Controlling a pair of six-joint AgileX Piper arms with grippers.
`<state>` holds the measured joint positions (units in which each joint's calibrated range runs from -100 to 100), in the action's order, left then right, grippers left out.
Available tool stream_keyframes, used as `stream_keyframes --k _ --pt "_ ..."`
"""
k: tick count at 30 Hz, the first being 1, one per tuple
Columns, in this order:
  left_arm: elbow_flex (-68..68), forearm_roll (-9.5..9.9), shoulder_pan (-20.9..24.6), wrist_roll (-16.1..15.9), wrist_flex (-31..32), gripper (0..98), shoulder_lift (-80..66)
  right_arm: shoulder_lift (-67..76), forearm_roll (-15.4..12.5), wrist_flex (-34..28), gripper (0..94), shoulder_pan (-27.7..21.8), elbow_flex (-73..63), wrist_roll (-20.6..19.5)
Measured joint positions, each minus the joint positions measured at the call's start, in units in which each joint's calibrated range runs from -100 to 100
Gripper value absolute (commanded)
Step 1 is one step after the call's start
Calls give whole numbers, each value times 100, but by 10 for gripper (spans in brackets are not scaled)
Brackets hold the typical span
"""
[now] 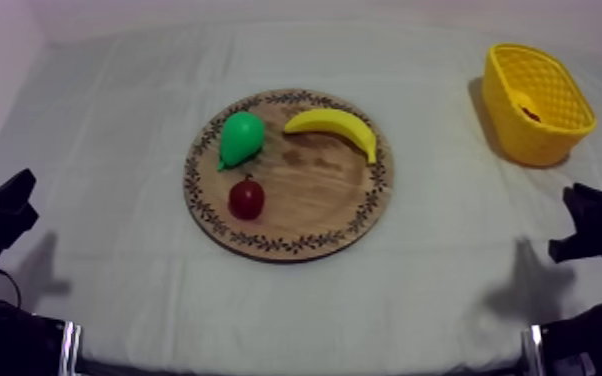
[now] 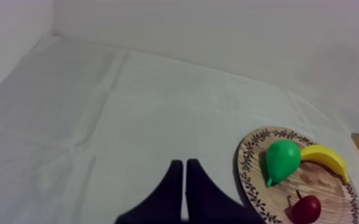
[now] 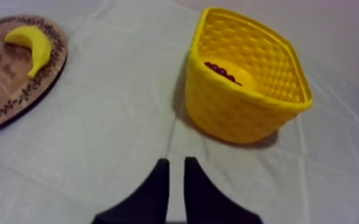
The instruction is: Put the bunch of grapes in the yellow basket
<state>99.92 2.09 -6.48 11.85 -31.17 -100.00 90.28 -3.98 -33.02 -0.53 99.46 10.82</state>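
Grapes (image 3: 220, 70) sit inside basket (image 3: 235, 116), ahead of right fingers (image 3: 160, 176), the nearer pair; these slightly open and still closing, left fingers (image 2: 173, 179) clenched on nothing.

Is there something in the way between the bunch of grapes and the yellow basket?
Nothing visible is in the way: the grapes already lie inside the basket, well apart from the board.

A green pear (image 1: 240, 138) is lying with its narrow end pointing past the left of a small red fruit (image 1: 246, 198), which is sitting just beside it with its dark stem toward the pear. A yellow banana (image 1: 335, 127) is curving near the pear's broad end, not touching it. A grey-white cloth (image 1: 105, 260) is covering the surface (image 1: 445, 290) and showing faint creases.
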Motion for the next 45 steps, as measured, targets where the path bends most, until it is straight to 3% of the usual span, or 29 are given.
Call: stream_keyframes --k 19,22,31,45 --pt "0 0 0 0 0 1 0 538 213 -134 6 103 23 -914" --pt "0 0 0 0 0 1 0 538 231 -170 5 125 28 -810" --pt "0 0 0 -3 0 1 0 538 242 -179 4 144 28 27" --pt "0 0 0 -2 0 1 0 538 242 -192 4 144 28 112"
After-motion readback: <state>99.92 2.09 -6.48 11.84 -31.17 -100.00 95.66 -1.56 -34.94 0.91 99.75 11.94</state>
